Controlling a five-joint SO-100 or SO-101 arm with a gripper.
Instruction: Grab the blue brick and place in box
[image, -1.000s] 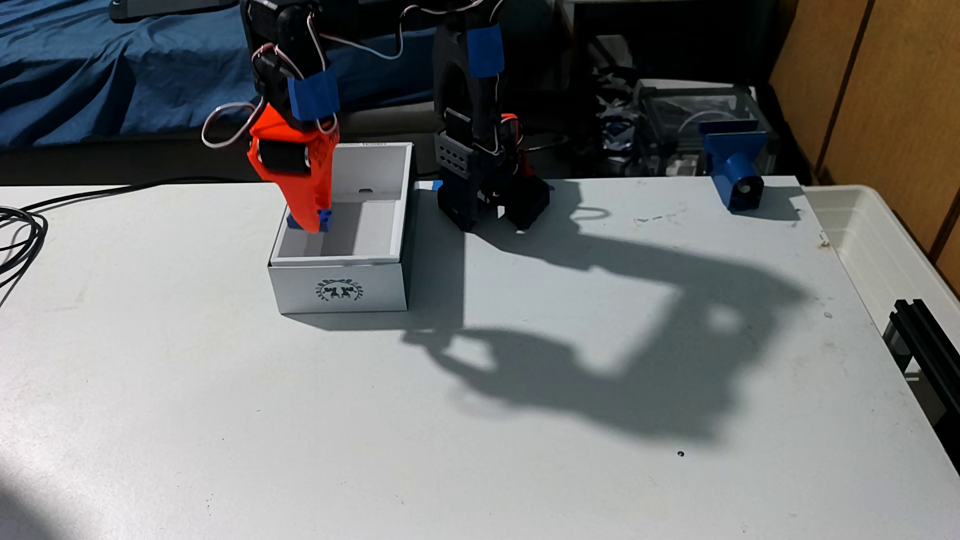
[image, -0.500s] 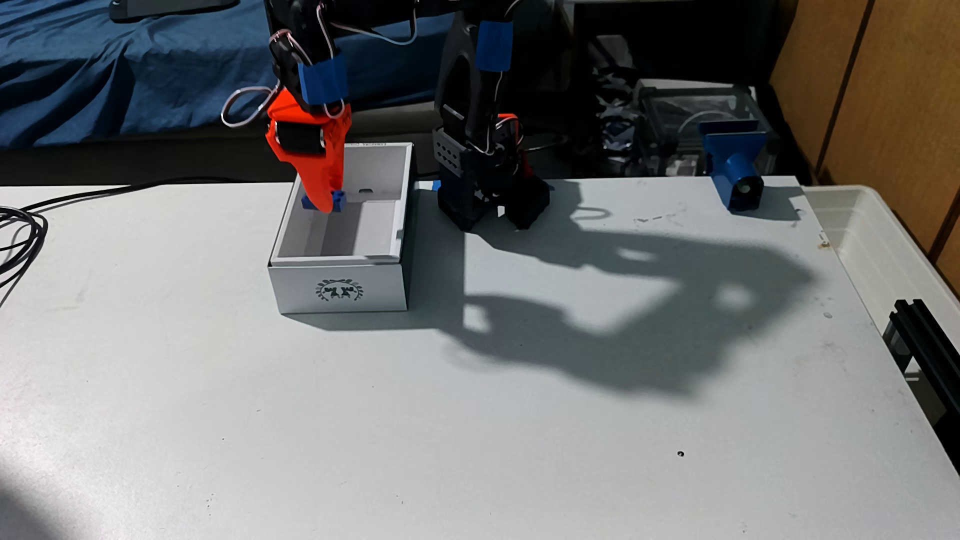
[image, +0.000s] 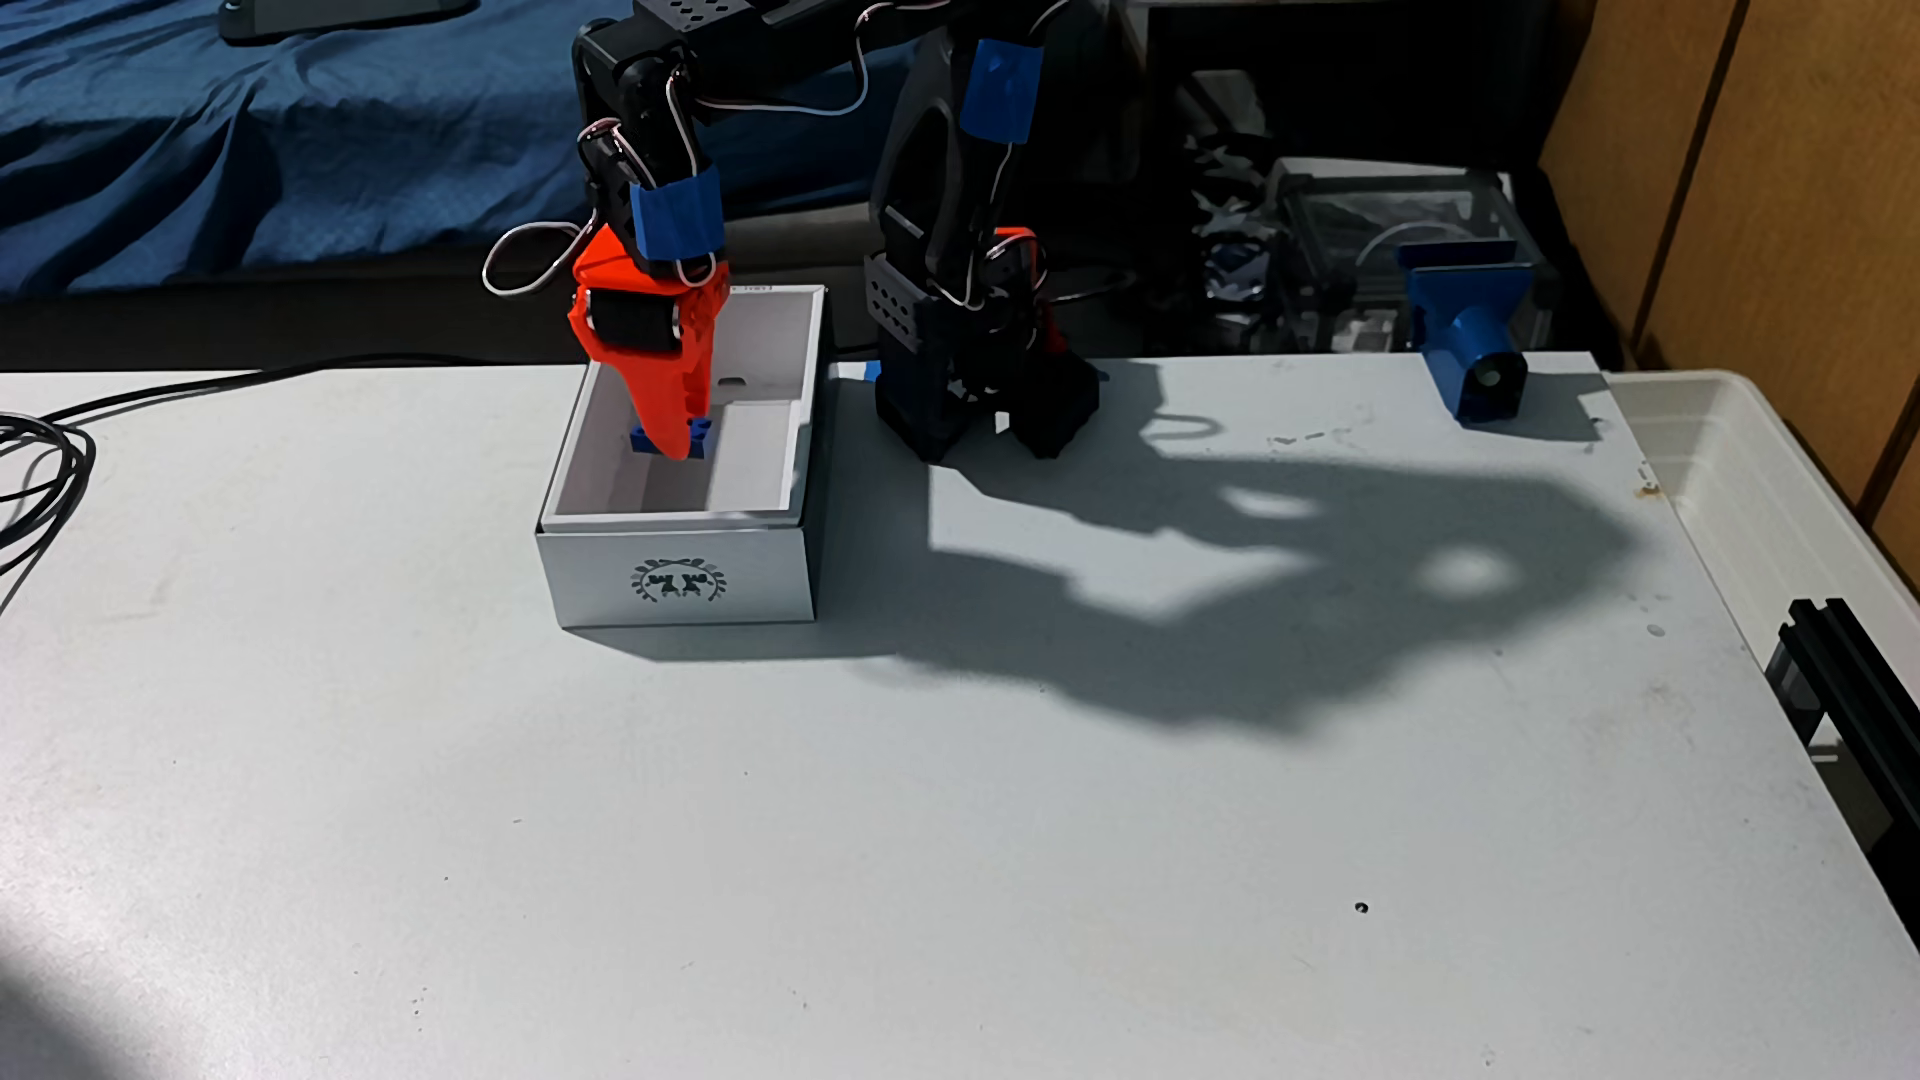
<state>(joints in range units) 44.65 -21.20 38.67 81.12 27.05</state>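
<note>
Fixed view. Orange pincer (image: 673, 441) points down into the box (image: 675, 576), fingers closed on the blue brick (image: 705, 437). Brick is held w/ long axis approx. horizontal, running left-right across the frame; its two ends stick out either side of the orange tip, the right end showing studs on top. Brick sits inside the box opening, below rim level, nearer the left wall; whether it touches the box floor cannot be told.

Box: white cardboard, rectangular, thick walls, open top, white interior partly in shadow. Dark round wreath emblem on the short side facing the camera. Apart from brick and pincer tip, nothing else can be made out within.

Arm: black links w/ blue tape bands, white wires looping near the wrist; black base (image: 982, 400) stands just right of the box on the worktop (image: 727, 831). Worktop is matte white, lightly scuffed, carrying a large arm shadow at centre-right.

Blue 3D-printed mount (image: 1470, 343) w/ round hole stands at the far right edge. Black cable (image: 42, 457) lies coiled at left. Blue bedding (image: 208, 135) behind.
</note>
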